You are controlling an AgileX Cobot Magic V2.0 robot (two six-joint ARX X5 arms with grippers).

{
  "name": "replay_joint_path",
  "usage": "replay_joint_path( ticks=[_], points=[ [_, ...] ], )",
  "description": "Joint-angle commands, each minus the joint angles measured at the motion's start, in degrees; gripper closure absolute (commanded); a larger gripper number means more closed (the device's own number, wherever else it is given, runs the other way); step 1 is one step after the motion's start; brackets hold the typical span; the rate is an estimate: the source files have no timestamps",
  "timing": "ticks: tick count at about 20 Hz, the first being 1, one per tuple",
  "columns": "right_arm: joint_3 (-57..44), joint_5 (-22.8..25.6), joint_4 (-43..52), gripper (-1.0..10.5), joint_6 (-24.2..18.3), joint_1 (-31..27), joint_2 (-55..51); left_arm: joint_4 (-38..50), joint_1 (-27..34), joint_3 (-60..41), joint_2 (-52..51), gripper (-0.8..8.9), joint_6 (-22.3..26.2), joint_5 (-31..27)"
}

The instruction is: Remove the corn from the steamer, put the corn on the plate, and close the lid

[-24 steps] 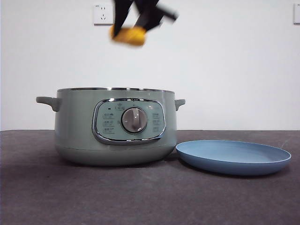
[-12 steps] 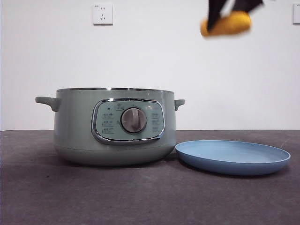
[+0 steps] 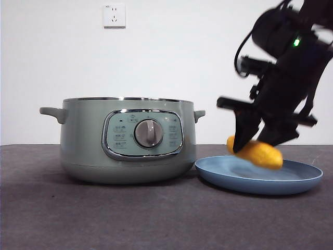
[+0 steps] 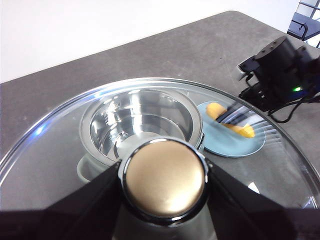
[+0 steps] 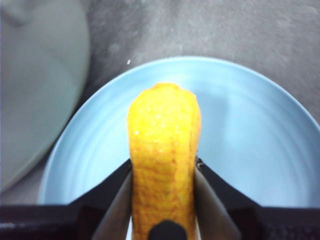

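What I cannot see well

In my right wrist view, the near end of the corn (image 5: 164, 165) is cut by the picture edge at 6 o'clock, and my right gripper (image 5: 163, 200) covers its two sides there; the plate (image 5: 260, 125) runs out of the picture at 3 o'clock, and the steamer (image 5: 35, 75) is only a blurred grey-green shape at 10 o'clock. In my left wrist view, the lid (image 4: 55, 150) is cut at 6 o'clock, and my left gripper (image 4: 164, 200) shows only as dark shapes beside the knob (image 4: 165, 180). In the front view, the labels on the control panel (image 3: 120, 136) are too small to read.
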Motion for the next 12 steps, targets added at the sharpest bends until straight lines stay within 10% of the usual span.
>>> replay_joint_path(
  ticks=[1, 8, 12],
  points=[
    [-0.52, 0.22, 2.49, 9.6, 0.96, 0.0, 4.15, 3.13, -0.02, 0.52, -0.37, 8.22, 0.22, 0.39],
    [-0.52, 0.31, 2.89, 8.8, 1.11, -0.35, 7.45, 5.07, -0.04, 0.52, 1.51, 8.22, 0.24, 0.44],
    [-0.52, 0.28, 1.05, 4.3, 1.07, -0.35, 5.73, 8.2, -0.04, 0.52, 5.62, 8.22, 0.57, 0.72]
  ],
)
